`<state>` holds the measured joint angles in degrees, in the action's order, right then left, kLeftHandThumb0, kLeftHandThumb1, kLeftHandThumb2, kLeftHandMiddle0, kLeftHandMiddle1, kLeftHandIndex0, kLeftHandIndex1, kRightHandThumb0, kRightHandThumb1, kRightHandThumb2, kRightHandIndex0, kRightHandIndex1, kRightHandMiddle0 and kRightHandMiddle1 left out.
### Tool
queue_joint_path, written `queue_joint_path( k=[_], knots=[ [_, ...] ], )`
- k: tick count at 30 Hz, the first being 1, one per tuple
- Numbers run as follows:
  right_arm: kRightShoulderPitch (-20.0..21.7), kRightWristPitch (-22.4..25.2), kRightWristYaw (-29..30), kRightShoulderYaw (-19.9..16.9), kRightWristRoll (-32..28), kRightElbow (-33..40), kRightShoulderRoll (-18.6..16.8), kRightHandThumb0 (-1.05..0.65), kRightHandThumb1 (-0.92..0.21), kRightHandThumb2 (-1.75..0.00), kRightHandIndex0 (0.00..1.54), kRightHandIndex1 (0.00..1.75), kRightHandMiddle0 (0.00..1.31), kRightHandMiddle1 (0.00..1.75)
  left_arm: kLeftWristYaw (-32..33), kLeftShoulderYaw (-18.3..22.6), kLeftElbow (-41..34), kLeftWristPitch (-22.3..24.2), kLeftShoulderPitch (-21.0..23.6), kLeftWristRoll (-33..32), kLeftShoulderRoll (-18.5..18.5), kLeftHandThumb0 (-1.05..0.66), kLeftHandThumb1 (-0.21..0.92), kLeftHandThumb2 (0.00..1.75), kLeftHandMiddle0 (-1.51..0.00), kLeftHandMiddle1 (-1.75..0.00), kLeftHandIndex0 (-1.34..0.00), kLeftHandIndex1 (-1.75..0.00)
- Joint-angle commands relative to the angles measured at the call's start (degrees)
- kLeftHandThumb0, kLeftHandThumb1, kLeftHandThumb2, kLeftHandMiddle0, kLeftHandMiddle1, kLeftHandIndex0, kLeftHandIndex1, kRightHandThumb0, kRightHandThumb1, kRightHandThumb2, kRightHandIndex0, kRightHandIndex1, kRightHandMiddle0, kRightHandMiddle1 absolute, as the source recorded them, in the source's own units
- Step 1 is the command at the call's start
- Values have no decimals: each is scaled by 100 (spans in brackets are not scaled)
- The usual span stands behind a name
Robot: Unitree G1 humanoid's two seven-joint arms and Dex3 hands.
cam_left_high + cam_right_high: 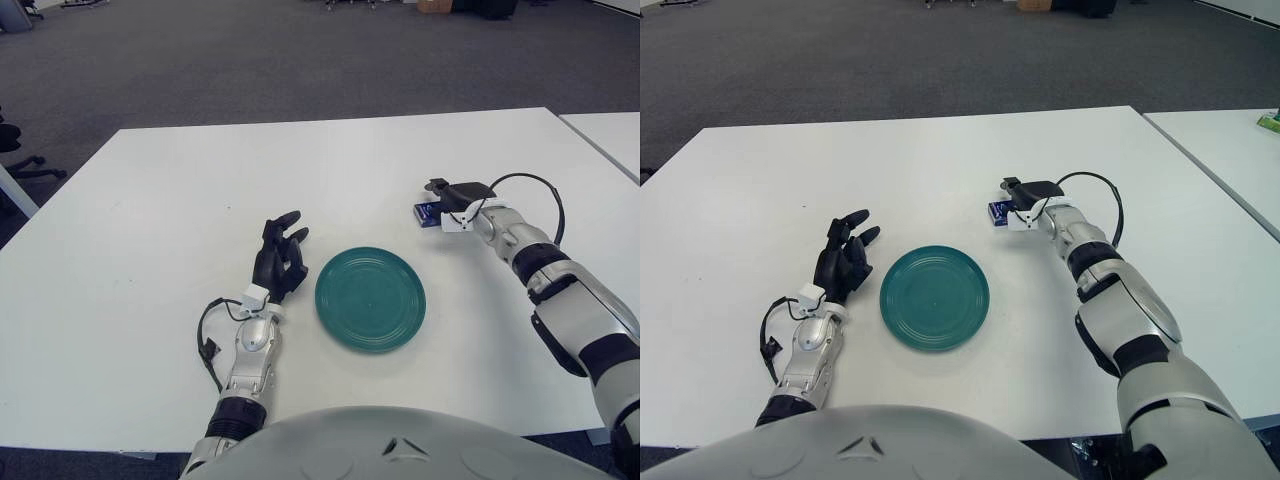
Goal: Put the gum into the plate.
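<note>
A round teal plate (370, 298) lies on the white table (150, 230), near the front middle. A small blue gum pack (427, 214) is behind and to the right of the plate, at table level. My right hand (452, 196) reaches in from the right and is on the gum. Its dark fingers are closed over the top of the pack, and part of the pack is hidden under them. My left hand (281, 252) shows just left of the plate, with its fingers spread and holding nothing.
A second white table (610, 135) stands at the far right, across a narrow gap. Grey carpet lies beyond the table's far edge. A black cable (208, 345) loops beside my left wrist.
</note>
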<state>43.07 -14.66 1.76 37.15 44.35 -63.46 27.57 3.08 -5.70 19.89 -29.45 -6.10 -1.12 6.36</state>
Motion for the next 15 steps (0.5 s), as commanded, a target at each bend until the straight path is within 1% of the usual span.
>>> queue_joint_path(
  k=[1,9,15],
  knots=[
    [-536,-103,-442,202,106,-75,17,-67,-92,-42,46,3,0,42,77,-115,33,113,-159,-7,381,-83,92,83,-33,-59,-5,-99],
    [-665,-273,-493,267,157,151,123,-69,-92,-50,44,2,0,44,108,-217,-29,154,-177,-90,404,-83,92,83,-33,-59,-5,-99],
    [-815,-416,-644,311,158,505,264,-68,-92,-55,46,4,0,46,151,-272,-105,199,-188,-126,405,-84,92,83,-31,-59,-5,-98]
  ],
)
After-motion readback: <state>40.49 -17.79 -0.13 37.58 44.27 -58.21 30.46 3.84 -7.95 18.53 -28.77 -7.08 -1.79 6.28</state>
